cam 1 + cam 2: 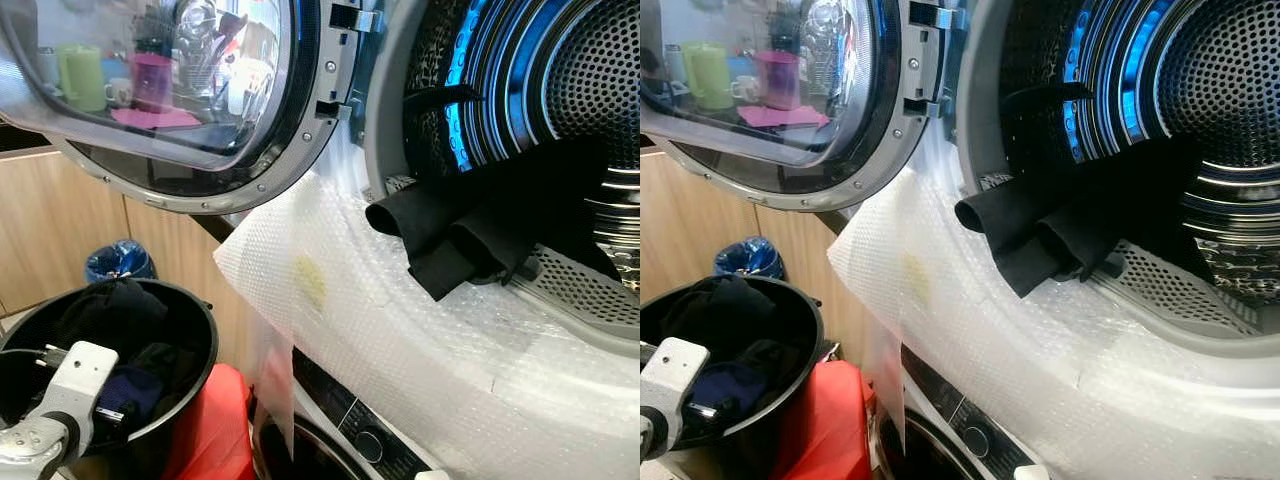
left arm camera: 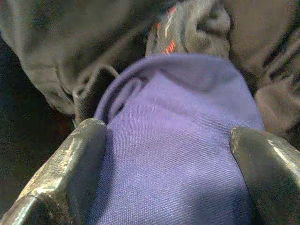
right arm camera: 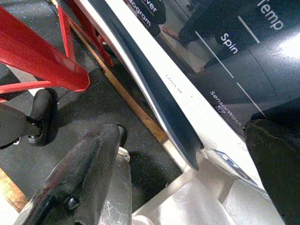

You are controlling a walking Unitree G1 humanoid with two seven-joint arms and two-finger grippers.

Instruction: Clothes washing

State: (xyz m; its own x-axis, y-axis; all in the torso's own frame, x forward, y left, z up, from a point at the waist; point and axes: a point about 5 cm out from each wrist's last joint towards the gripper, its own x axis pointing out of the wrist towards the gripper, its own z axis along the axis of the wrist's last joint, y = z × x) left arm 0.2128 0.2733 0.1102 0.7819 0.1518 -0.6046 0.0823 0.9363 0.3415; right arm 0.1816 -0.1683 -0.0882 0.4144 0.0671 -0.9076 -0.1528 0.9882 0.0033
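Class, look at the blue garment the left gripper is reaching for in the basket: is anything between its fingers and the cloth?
Nothing visible. The left gripper is down in the basket, its open fingers straddling the blue garment, with dark clothes beside it, not over it.

One black basin [image 1: 195,330], one washer door [image 1: 250,150].
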